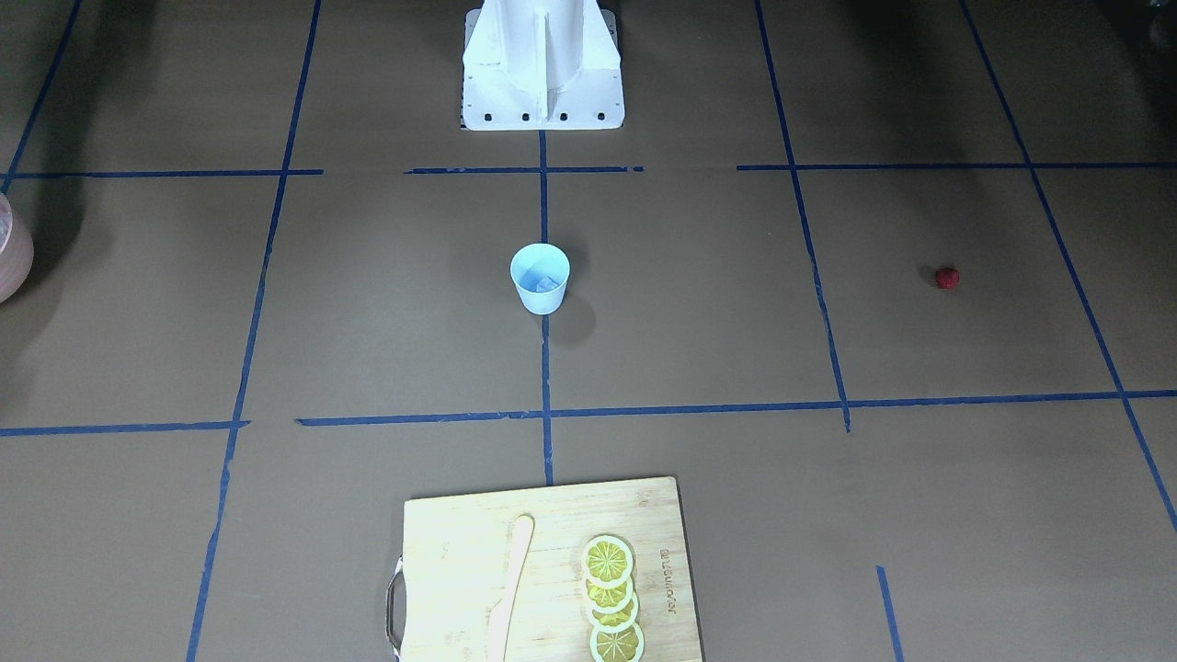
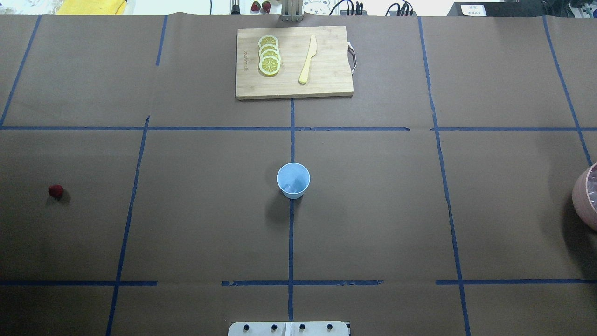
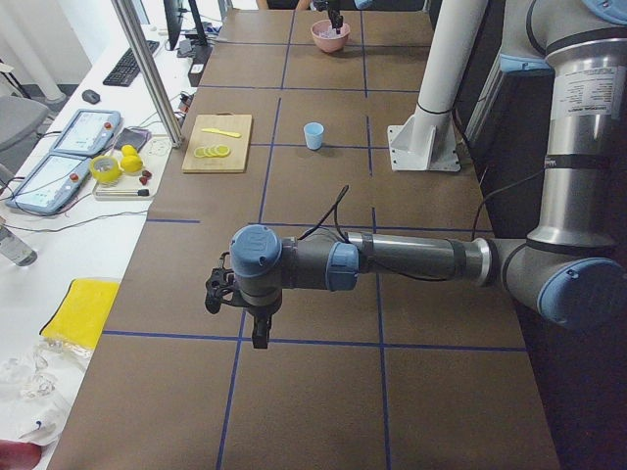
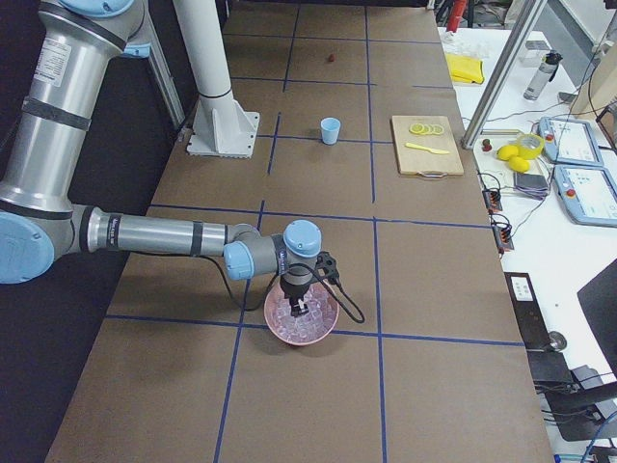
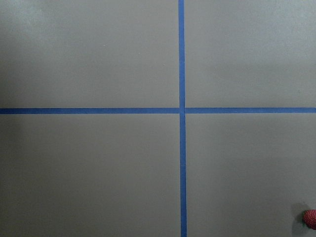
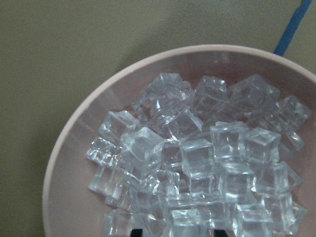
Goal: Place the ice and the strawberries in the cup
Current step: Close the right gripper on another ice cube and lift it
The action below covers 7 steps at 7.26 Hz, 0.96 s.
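Note:
The light-blue cup (image 1: 540, 278) stands upright at the table's middle, also in the overhead view (image 2: 293, 180), with a pale ice piece inside. The dark-red strawberry (image 2: 55, 190) lies alone on the robot's left side and shows at the left wrist view's lower right corner (image 5: 311, 218). Ice cubes (image 6: 197, 158) fill the pink bowl (image 4: 301, 313). My right gripper (image 4: 299, 307) hangs down into that bowl; its dark fingertips (image 6: 136, 232) stand apart over the ice, open. My left gripper (image 3: 259, 338) points down near the strawberry's area; I cannot tell whether it is open or shut.
A wooden cutting board (image 2: 294, 62) with lemon slices (image 2: 269, 55) and a wooden knife (image 2: 308, 59) lies at the table's far edge. The robot's white base (image 1: 542, 64) stands behind the cup. Blue tape lines cross the brown table.

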Available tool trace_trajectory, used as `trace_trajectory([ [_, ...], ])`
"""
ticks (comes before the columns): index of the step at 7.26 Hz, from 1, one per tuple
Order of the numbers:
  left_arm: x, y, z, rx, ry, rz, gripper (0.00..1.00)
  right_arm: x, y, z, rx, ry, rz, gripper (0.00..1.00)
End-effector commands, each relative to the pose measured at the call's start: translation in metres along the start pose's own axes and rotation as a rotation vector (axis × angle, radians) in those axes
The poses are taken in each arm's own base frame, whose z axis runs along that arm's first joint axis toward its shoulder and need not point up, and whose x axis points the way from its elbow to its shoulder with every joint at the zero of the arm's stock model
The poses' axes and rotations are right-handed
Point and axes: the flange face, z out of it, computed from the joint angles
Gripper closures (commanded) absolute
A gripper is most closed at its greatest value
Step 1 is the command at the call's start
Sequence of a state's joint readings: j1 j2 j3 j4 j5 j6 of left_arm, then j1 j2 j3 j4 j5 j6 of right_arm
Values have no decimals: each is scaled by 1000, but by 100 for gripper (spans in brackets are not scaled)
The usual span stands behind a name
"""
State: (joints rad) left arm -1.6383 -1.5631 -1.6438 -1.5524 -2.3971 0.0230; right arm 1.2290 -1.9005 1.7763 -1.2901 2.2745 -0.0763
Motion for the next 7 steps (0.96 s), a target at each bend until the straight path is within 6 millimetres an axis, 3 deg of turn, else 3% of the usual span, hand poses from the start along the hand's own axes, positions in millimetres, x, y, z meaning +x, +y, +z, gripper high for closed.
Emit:
trace_trajectory([
  [1, 0, 1, 0, -1, 1, -1, 0, 0, 0, 1, -2, 1, 1, 42],
  [7, 2, 0, -2, 3, 4, 3, 0, 5, 2, 6, -11, 3, 8, 45],
])
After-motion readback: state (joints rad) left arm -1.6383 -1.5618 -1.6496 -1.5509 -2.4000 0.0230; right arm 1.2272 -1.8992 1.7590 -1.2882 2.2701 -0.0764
